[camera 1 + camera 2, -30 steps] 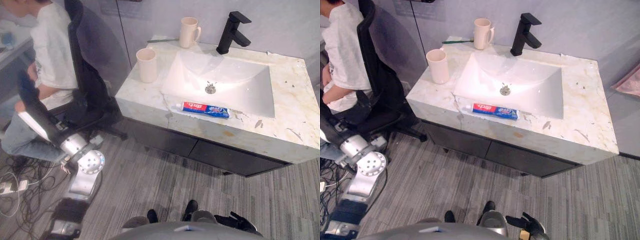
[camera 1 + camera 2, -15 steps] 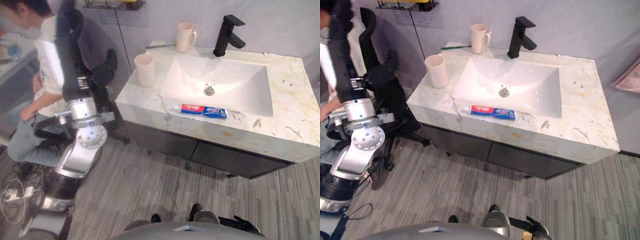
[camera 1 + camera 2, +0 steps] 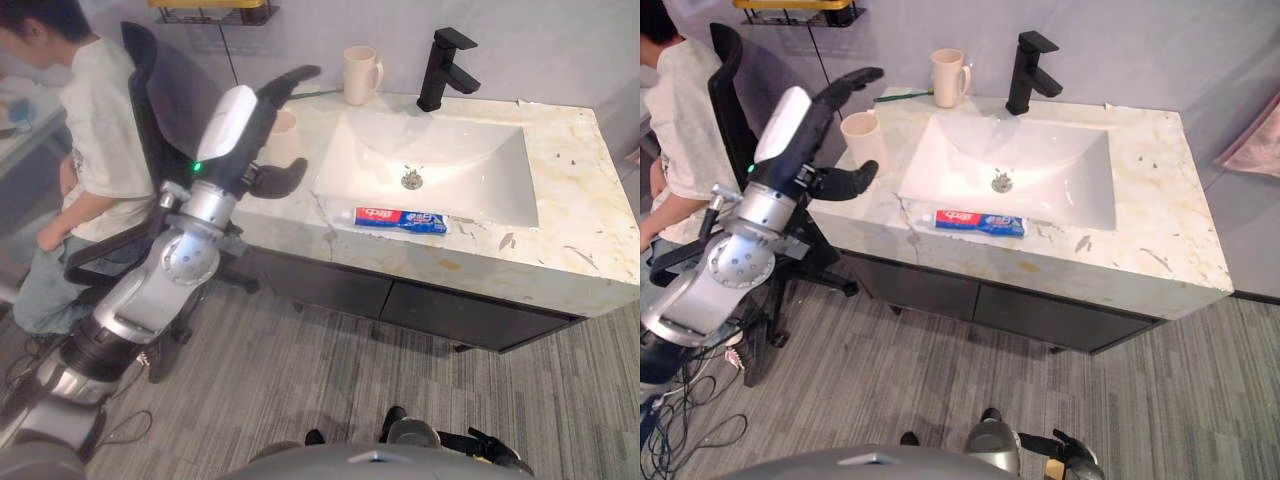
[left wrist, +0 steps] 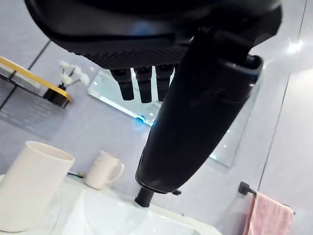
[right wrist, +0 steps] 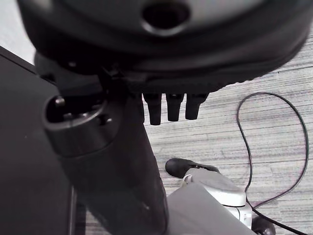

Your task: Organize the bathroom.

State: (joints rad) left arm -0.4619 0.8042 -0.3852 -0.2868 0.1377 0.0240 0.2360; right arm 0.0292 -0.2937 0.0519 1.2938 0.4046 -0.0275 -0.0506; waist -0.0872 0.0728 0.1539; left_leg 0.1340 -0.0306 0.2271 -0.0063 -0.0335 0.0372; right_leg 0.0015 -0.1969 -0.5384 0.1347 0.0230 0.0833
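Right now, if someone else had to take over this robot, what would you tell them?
Left hand: open, holding nothing, raised beside the handleless cup at the counter's left edge.
Right hand: open, holding nothing, hanging low over the floor.
Things: toothpaste tube lies on the front rim of the sink; mug and toothbrush at the back left, near the tap.
Done: nothing tidied yet.
Left: everything. A person sits close on the left.

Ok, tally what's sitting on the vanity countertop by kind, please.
Handleless cups: 1
Handled mugs: 1
Toothbrushes: 1
Toothpaste tubes: 1
Black faucets: 1
Total: 5
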